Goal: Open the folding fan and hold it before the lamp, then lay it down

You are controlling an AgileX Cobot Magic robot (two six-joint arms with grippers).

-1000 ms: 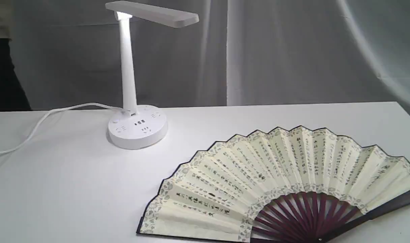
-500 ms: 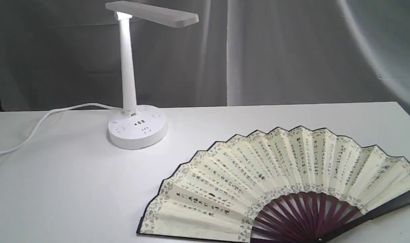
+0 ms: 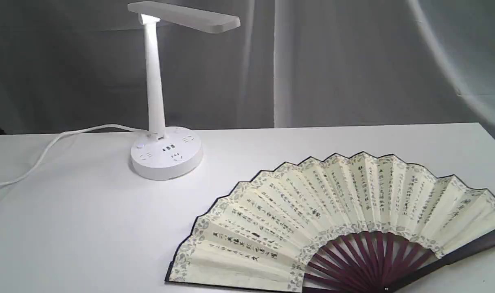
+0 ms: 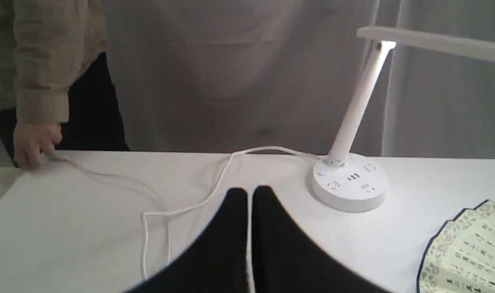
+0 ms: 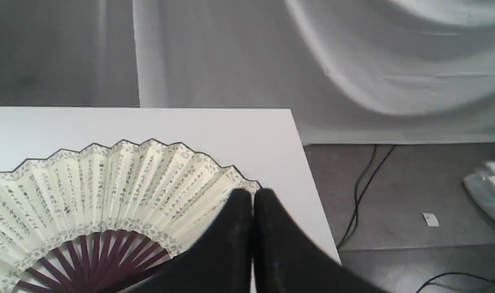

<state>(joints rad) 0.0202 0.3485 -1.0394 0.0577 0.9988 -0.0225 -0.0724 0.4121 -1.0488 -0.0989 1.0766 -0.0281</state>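
Note:
The folding fan [image 3: 337, 219] lies spread flat on the white table [image 3: 88, 228] at the front right, cream leaf with black writing and maroon ribs; it also shows in the right wrist view as the fan [image 5: 109, 191] and at an edge as the fan [image 4: 471, 252]. The white lamp [image 3: 158, 106] stands at the back left, head lit, and appears as the lamp [image 4: 353, 122] too. My left gripper [image 4: 249, 191] is shut on nothing, short of the lamp base. My right gripper [image 5: 252, 193] is shut and empty beside the fan's right end. Neither gripper shows in the exterior view.
The lamp's white cord [image 4: 182, 195] loops across the table to a person's hand [image 4: 33, 142] at the far left corner. The table's right edge [image 5: 312, 195] drops to a grey floor with black cables [image 5: 361, 191].
A dark figure at the far left edge of the exterior view has moved almost out of sight. Fan and lamp have not moved.

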